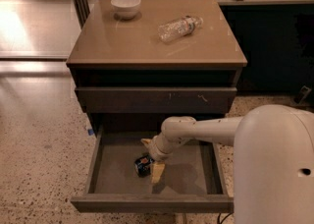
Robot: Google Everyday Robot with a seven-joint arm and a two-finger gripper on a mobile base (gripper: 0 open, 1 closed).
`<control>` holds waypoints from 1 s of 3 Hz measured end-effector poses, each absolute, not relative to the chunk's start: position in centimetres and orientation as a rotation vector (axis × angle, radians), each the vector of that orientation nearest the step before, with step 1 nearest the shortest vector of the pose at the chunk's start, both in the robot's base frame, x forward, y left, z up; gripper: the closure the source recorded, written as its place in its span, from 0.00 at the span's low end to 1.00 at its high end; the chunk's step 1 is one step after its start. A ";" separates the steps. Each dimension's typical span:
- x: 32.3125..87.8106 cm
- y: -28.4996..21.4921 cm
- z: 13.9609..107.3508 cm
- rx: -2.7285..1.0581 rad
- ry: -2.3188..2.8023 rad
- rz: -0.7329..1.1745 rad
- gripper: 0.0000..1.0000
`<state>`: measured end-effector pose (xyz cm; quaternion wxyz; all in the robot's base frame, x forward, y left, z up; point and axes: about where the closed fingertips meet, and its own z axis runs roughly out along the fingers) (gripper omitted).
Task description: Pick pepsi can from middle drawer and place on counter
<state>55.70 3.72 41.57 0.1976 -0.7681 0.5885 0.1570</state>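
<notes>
We see the gripper point(151, 158) down inside the open middle drawer point(117, 176), near its centre. Its tan fingers point(158, 172) are spread apart, one toward the far side and one toward the near side. The pepsi can point(143, 165) lies on its side on the drawer floor, just left of the near finger and roughly between the two. We can't tell if either finger touches it. The white arm point(206, 130) reaches in from the right. Above is a closed drawer front point(154, 99) with small white scuffs. The counter point(147, 46) carries a white bowl point(125, 6) at far left and a clear plastic bottle point(179, 27) lying on its side, right of centre.
</notes>
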 end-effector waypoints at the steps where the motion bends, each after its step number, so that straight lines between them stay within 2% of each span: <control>1: 56.2 6.9 38.9 -2.191 1.577 0.515 0.00; 2: 55.7 8.1 36.8 -2.239 1.557 0.595 0.00; 3: 55.6 8.1 36.7 -2.241 1.557 0.599 0.19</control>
